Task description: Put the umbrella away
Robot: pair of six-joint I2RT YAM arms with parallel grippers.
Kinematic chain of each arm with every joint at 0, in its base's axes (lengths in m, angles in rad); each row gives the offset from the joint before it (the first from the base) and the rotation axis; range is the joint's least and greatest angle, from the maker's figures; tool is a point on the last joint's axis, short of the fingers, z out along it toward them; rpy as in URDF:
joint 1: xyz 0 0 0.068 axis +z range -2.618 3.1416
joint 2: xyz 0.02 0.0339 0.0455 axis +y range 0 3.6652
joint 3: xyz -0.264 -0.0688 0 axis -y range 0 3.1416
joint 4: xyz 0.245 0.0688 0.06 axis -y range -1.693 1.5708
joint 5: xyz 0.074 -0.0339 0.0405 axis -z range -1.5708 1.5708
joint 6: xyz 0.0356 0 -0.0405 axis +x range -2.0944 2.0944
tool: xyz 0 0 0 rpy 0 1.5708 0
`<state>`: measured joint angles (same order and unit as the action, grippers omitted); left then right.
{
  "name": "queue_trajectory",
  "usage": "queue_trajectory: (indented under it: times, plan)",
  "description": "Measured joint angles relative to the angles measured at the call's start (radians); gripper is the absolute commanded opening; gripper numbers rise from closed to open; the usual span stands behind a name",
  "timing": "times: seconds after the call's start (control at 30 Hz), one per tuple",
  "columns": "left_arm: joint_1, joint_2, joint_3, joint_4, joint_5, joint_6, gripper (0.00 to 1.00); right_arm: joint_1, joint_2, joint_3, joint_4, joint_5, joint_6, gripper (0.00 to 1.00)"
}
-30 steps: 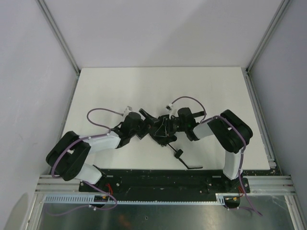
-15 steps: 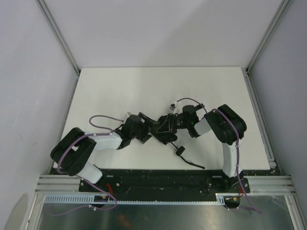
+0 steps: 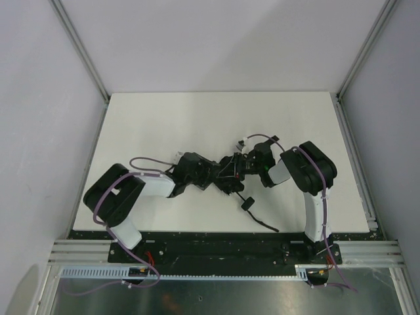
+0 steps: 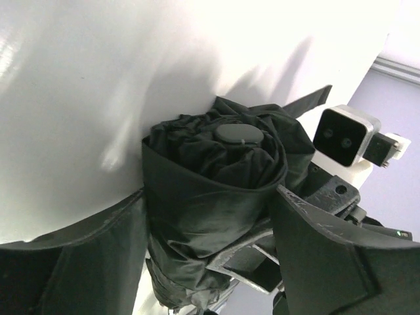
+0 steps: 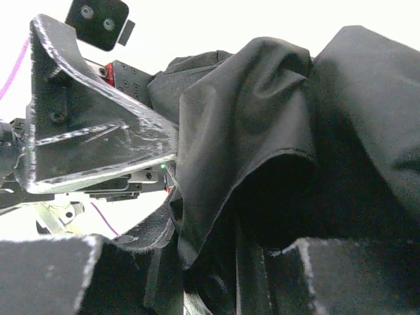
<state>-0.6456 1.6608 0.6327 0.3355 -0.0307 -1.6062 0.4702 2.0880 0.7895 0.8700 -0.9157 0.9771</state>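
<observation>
Umbrella (image 3: 226, 174): folded, lying on the white desk (image 3: 164, 118) near the middle, a little toward the near edge, between the two wrists.
Fabric: matte black, loosely rolled and creased into a thick bundle in the left wrist view; folds not tidy.
Cap (image 4: 237, 134): small round disc at the top end of the bundle, facing the left wrist camera.
Wrist strap (image 3: 261, 221): thin black line trailing from the bundle toward the near edge, flat on the desk.
Left pincer (image 4: 210, 197): closing on the umbrella, one finger on each side of the rolled cloth.
Right pincer (image 3: 240, 168): at the bundle's right end, opposite the left one. In its own wrist view black cloth fills the space between the fingers; impossible to tell whether clamped or merely buried in the folds.
Arms: both bent inward, wrists almost meeting over the umbrella.
</observation>
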Motion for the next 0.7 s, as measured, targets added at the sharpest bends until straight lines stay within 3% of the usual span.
queue_trajectory:
  times: [0.1, 0.37, 0.7]
  plan:
    - [0.0, 0.016, 0.003, -0.001, -0.014, 0.018, 0.64, -0.003, 0.0, 0.004, -0.003, 0.001, -0.003, 0.0]
    - [0.003, 0.002, 0.002, 0.003, -0.047, 0.095, 0.77, 0.0, 0.0, 0.026, -0.034, -0.008, -0.044, 0.0]
    - [0.012, -0.03, 0.009, -0.077, -0.09, 0.105, 0.77, 0.023, -0.002, 0.026, -0.026, -0.02, -0.039, 0.0]
